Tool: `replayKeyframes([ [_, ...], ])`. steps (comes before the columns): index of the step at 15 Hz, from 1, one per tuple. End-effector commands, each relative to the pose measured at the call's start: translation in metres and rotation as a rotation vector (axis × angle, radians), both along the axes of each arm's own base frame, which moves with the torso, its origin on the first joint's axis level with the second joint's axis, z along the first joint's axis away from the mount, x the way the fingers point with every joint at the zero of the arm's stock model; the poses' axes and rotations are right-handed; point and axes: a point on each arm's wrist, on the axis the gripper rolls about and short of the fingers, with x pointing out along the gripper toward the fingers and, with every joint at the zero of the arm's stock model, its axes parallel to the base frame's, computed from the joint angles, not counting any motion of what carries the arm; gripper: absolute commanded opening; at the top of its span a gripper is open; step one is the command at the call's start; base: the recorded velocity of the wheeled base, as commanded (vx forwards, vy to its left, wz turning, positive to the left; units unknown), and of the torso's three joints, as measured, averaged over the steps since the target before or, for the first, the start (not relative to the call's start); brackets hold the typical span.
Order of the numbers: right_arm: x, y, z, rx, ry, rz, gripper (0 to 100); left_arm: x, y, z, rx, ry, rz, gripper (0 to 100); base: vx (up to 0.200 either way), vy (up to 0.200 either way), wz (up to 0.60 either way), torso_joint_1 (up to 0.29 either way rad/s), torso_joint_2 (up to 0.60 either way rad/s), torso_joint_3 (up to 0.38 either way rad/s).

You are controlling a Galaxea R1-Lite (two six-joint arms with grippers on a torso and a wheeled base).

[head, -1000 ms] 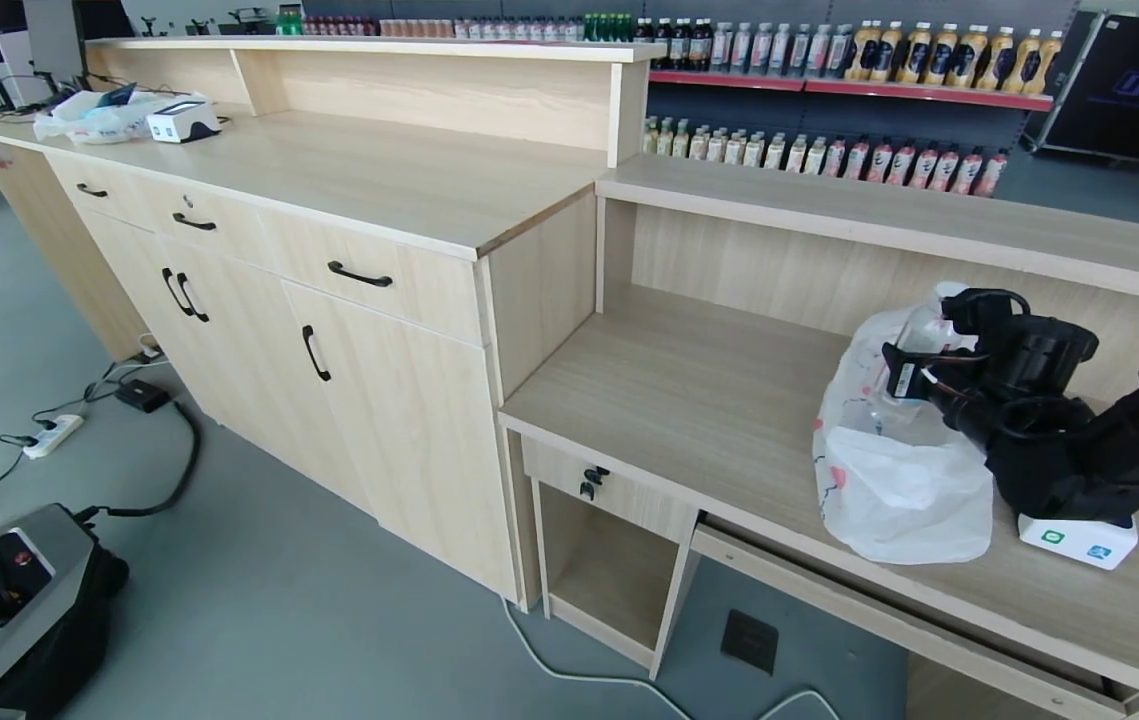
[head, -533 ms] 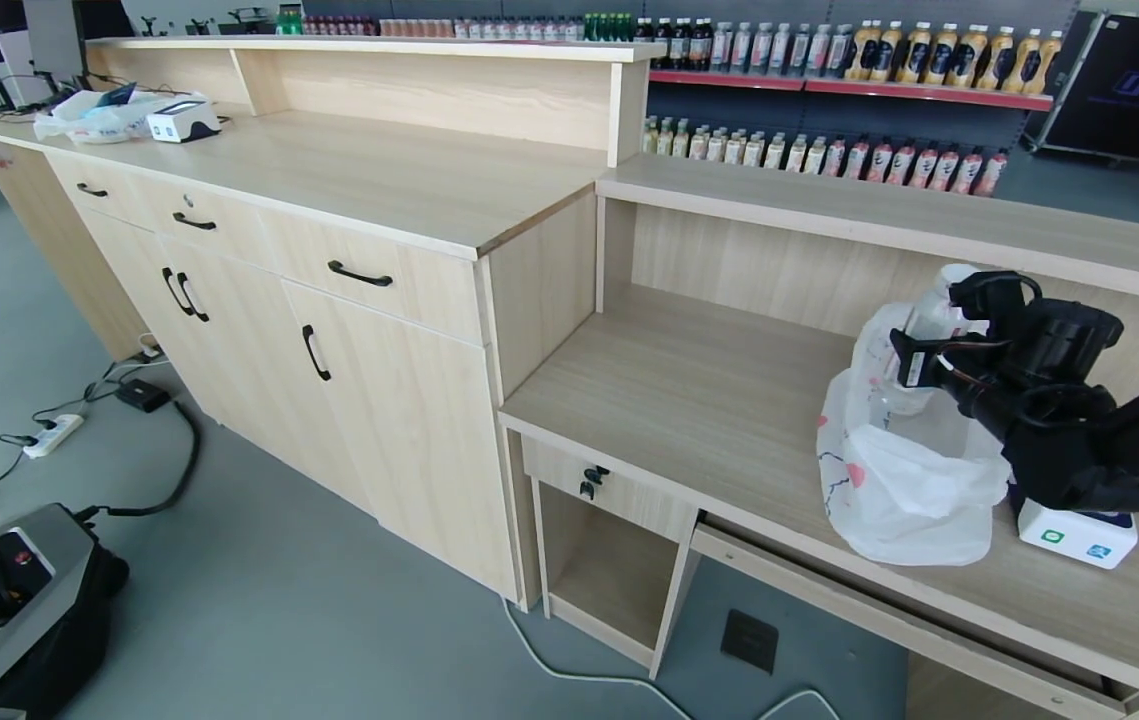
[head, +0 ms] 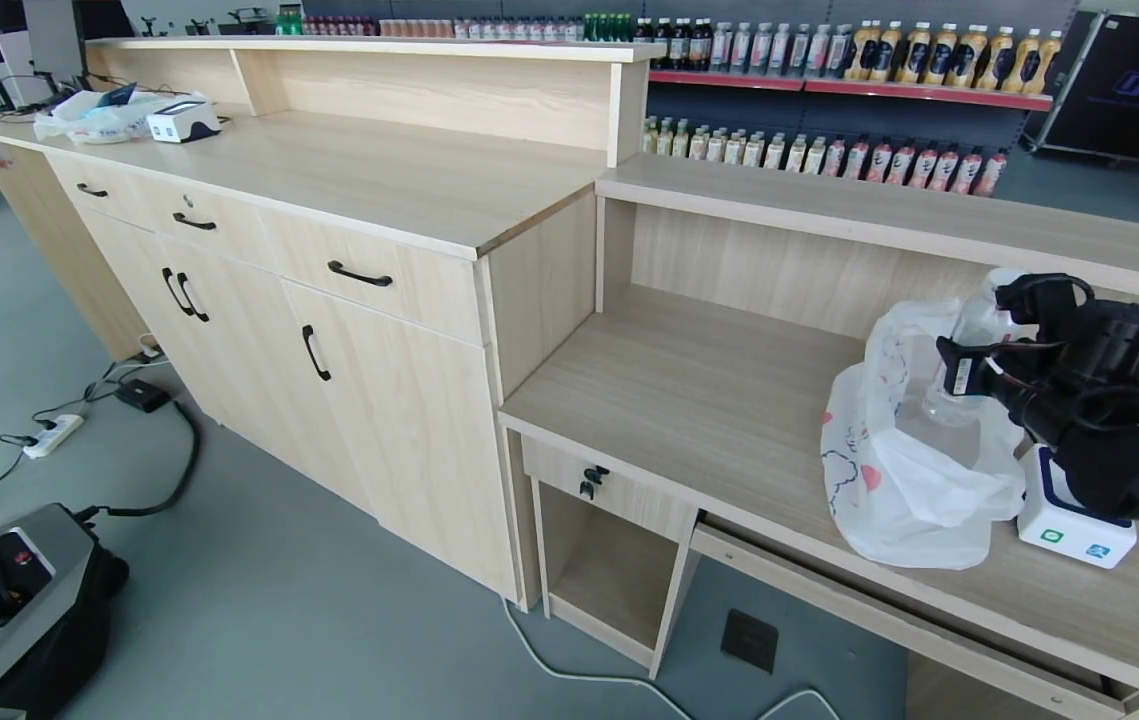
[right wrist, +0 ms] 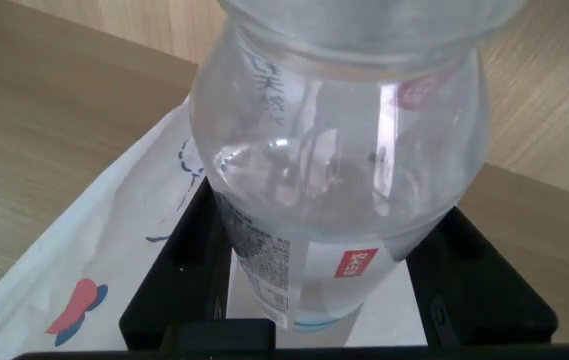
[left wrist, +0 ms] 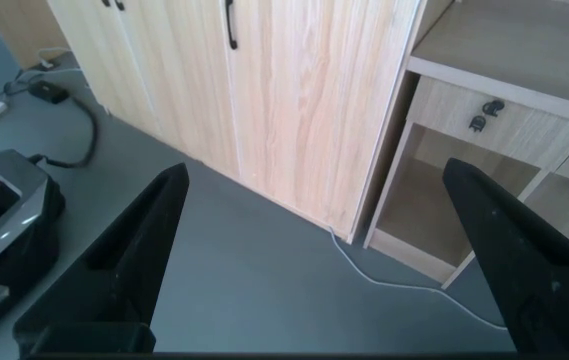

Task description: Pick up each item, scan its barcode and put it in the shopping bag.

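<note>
In the head view my right claw [head: 974, 365] sits at the right edge of the frame, above the low pale wooden desk [head: 689, 390]. It is clamped around a clear plastic bottle with a white label [head: 979, 320]. The right wrist view shows the black fingers [right wrist: 179, 290] pressed against both sides of the bottle's body.

The bottle is roughly upright, and its lower end sits at the open mouth of the crumpled white plastic shopping bag with red and blue print [head: 914, 480]. I cannot tell whether the bottle touches the plastic. The bag lies on the desk at right of centre. Just beside it, toward the lower right corner, stands a small white box-shaped scanner [head: 1074, 535], partly hidden by my arm.

My left claw [left wrist: 316, 200] hangs over grey floor in front of the cabinet doors. Its two dark fingers are spread wide with nothing between them.

In the upper left of the head view, another white bag [head: 99, 118] and a small white device [head: 181, 121] lie on the long wooden counter [head: 379, 175]. Rows of drink bottles on shelves [head: 829, 50] run along the top.
</note>
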Motion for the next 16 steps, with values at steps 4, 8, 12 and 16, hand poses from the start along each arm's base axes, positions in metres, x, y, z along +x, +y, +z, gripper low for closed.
replayKeyframes([
  [4, 0.009, -0.007, -0.032, 0.020, 0.066, -0.011, 0, 0.000, 0.000, 0.000, 0.000, 0.000, 0.001, 100, 0.000, 0.000, 0.00, 0.000, 0.00, 0.000],
  [8, 0.010, -0.008, -0.038, 0.021, 0.077, -0.013, 0, 0.000, 0.000, 0.000, 0.000, 0.000, 0.001, 100, 0.000, 0.000, 0.00, 0.000, 0.00, 0.000],
  [12, 0.011, -0.013, -0.044, 0.025, 0.086, -0.022, 0, 0.000, 0.000, 0.000, 0.000, 0.000, 0.001, 100, 0.000, 0.000, 0.00, 0.000, 0.00, 0.000],
  [16, 0.010, -0.015, -0.048, 0.027, 0.098, -0.027, 0, 0.000, 0.000, 0.000, 0.000, 0.000, 0.001, 100, 0.000, 0.000, 0.00, 0.000, 0.00, 0.000],
])
